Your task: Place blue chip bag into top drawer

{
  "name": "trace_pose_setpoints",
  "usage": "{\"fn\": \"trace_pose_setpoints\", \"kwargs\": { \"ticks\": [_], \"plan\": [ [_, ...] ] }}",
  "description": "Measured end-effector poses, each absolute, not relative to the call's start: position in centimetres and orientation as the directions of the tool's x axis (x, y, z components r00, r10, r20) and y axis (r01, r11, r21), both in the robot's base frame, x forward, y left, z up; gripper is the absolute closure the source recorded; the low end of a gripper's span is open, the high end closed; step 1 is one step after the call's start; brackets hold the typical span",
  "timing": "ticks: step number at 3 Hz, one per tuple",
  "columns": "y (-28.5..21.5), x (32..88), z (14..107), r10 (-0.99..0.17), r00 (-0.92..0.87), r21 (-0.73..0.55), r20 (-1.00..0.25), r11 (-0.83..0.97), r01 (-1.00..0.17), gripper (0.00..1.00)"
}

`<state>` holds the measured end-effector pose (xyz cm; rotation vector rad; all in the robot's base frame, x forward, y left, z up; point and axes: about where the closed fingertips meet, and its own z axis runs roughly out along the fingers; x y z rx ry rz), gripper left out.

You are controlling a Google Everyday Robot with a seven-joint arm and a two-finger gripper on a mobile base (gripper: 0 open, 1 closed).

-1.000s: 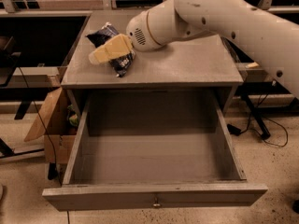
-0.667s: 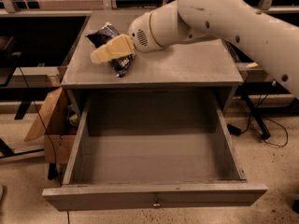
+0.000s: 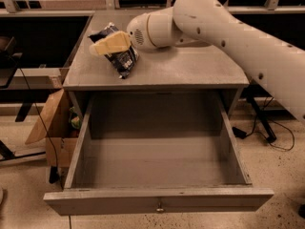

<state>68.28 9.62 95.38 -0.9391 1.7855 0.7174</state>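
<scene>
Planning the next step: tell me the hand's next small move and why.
Probably lower the open hand to the blue chip bag: the hand is above the bag, which lies on the cabinet top, while the top drawer stands open below.

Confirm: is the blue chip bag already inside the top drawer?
No, the blue chip bag lies on the cabinet top, beneath the hand, outside the open top drawer.

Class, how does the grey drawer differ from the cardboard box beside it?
The top drawer is grey, the cardboard box brown. The drawer is wider and hangs pulled out; the box sits on the floor. Both stand open. The gripper is above the blue chip bag on the cabinet top.
</scene>
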Motion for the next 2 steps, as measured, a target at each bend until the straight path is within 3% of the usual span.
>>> {"fn": "trace_pose_setpoints", "kwargs": {
  "ticks": [2],
  "plan": [
    [11.2, 75.0, 90.7, -0.327, -0.274, 0.044, -0.905, 0.567, -0.822, 0.0]
  ]
}}
